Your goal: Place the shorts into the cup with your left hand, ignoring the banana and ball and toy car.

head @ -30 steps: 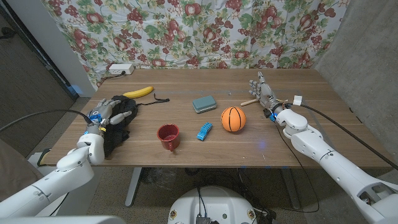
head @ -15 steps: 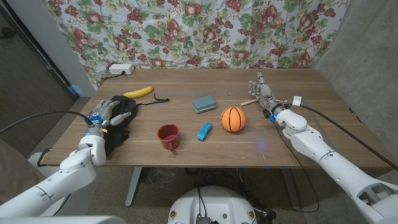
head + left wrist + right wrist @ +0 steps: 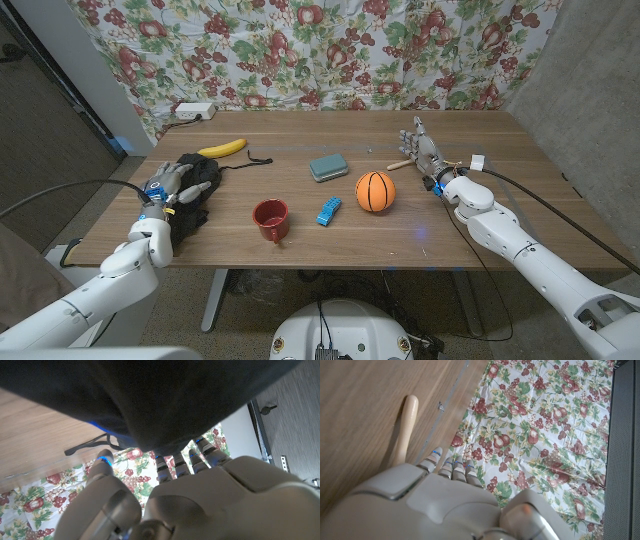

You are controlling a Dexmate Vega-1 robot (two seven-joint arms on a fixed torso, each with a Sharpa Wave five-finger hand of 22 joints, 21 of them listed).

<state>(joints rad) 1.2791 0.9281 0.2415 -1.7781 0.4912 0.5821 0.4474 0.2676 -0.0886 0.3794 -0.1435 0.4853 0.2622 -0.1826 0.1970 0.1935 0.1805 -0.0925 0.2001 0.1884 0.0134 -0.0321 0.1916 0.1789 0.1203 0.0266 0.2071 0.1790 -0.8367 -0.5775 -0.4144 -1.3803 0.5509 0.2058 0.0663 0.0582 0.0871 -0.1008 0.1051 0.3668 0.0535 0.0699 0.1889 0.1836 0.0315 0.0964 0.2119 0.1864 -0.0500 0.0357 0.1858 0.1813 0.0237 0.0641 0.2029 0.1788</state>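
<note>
Left hand (image 3: 167,186) open on black shorts (image 3: 196,195) at desk's left edge; soft, light, floppy, so bunch mid-cloth before red cup (image 3: 270,219). Right hand (image 3: 422,147) empty, fingers apart.

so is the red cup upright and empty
Upright: the red cup stands mouth up on the table, and nothing shows inside. The black shorts lie outside it, under the left hand.

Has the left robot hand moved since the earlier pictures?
Yes, slightly. The left robot hand has edged further onto the black shorts, toward the banana.
</note>
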